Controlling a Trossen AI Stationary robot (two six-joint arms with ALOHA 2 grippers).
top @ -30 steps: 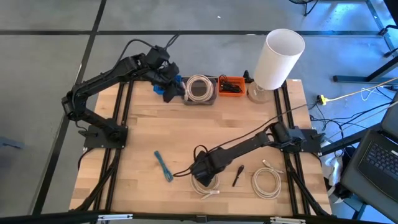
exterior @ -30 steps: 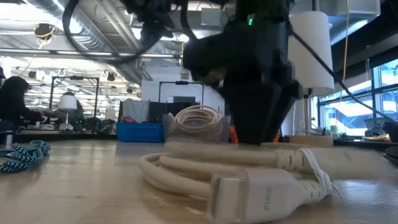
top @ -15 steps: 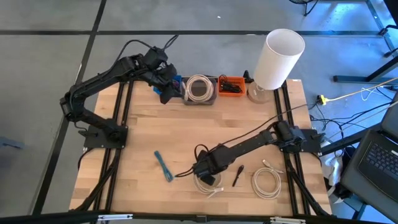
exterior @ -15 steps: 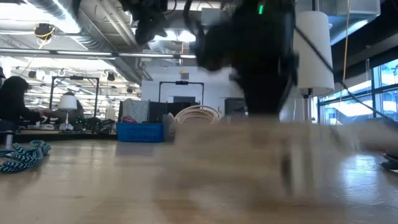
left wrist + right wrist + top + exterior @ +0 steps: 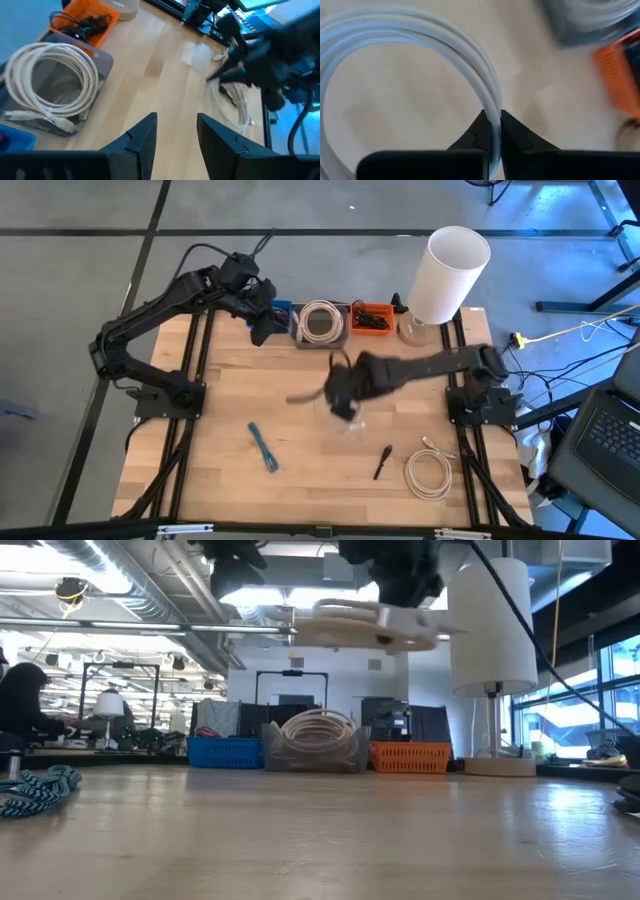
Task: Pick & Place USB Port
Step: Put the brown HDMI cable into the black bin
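Right gripper point(image 5: 492, 131) jaws clenched on the white coiled cable point(image 5: 365, 622), carried well above bare desk point(image 5: 290, 435) centre. Left gripper point(image 5: 174, 137) released, at 11 o'clock beside grey bin point(image 5: 320, 338). No legible markings.

Gripper point(image 5: 385, 625) holding coiled cable point(image 5: 360, 623), prob. airborne.
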